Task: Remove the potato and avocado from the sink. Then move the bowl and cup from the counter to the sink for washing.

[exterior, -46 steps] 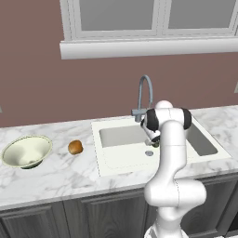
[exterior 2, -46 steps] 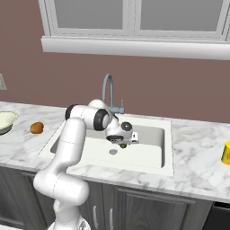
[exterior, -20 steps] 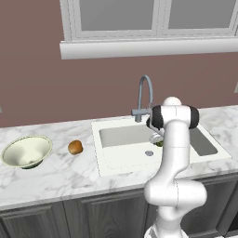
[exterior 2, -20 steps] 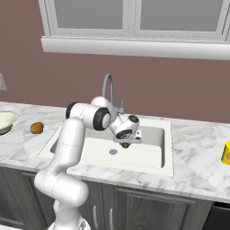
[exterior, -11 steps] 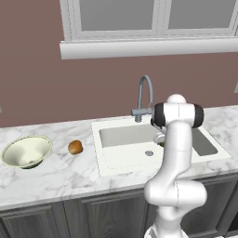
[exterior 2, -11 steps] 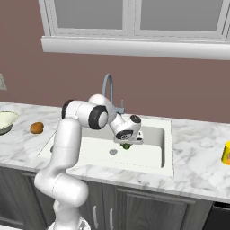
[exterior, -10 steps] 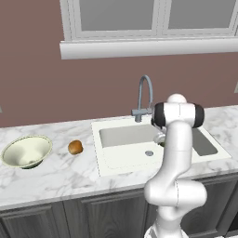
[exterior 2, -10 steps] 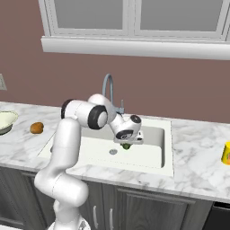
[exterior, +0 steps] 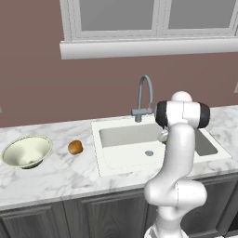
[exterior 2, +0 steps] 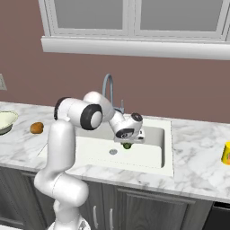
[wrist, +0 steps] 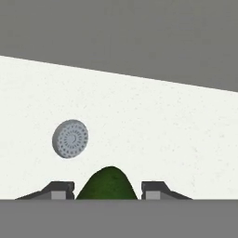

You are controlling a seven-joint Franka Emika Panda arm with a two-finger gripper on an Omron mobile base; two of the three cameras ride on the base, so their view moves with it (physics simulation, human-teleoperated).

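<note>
My gripper (exterior 2: 128, 142) hangs over the white sink (exterior 2: 134, 167), shut on the dark green avocado (exterior 2: 127, 145). In the hand view the avocado (wrist: 108, 182) sits between my two fingertips (wrist: 59, 189), with the sink floor and the grey drain (wrist: 70, 139) beyond it. The orange-brown potato (exterior: 75, 147) lies on the marble counter (exterior: 60, 181) left of the sink (exterior: 121, 163). Further left stands the pale cream-green bowl (exterior: 27, 151). The yellow-orange cup (exterior 2: 226, 153) stands on the counter at the far right.
The grey gooseneck faucet (exterior: 145, 93) rises behind the sink, close to my arm. A brown wall and a window sill (exterior: 148, 46) back the counter. Dark grey cabinet doors (exterior 2: 134, 206) run below it.
My hand has edged slightly to the right over the sink with the avocado still in it. The potato, bowl and cup have not moved.
</note>
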